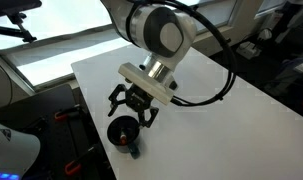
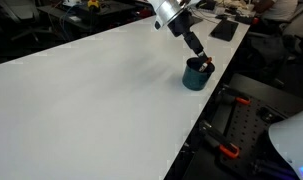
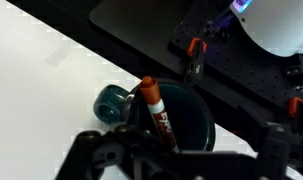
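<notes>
The end effector (image 1: 131,108), fingers spread apart and gripping nothing, hangs just above the dark teal round cup (image 1: 122,131) at the white bench's (image 1: 221,90) edge, lower middle of the frame. An orange-capped marker (image 3: 154,110) leans inside the cup.

Wide-spread end effector (image 1: 131,111) hangs above, seemingly, a cup (image 1: 122,133).

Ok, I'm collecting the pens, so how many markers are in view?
1. A red-orange marker stands tilted in the dark teal cup at the table edge, right under the open hand. Another could lie hidden deeper in the cup.
</notes>
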`<state>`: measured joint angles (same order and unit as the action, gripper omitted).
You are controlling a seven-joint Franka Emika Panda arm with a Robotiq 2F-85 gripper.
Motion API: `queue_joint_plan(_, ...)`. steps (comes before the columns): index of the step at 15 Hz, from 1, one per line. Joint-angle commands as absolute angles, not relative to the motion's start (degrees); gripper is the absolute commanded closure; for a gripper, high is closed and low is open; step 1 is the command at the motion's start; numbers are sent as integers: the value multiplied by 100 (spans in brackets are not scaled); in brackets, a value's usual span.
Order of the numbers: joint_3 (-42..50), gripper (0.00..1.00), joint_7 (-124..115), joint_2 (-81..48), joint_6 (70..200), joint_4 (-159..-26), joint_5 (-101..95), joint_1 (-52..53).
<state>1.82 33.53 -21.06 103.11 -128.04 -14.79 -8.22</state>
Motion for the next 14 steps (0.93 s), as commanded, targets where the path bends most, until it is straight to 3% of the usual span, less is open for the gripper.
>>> queue_joint_plan(1, 158, 16, 3406, -2171, 10318, -12725, -1374, -869)
queue_joint_plan(2, 158, 20, 3403, -2191, 10310, -12719, -1370, -873)
queue_joint_plan(3, 158, 18, 3403, -2208, 10304, -12716, -1367, -877)
queue_joint_plan(6, 156, 1, 3405, -2235, 10310, -12725, -1357, -893)
queue_joint_plan(12, 149, 0, 3418, -2285, 10316, -12733, -1357, -906)
queue_joint_plan(14, 146, 4, 3414, -2294, 10329, -12743, -1367, -903)
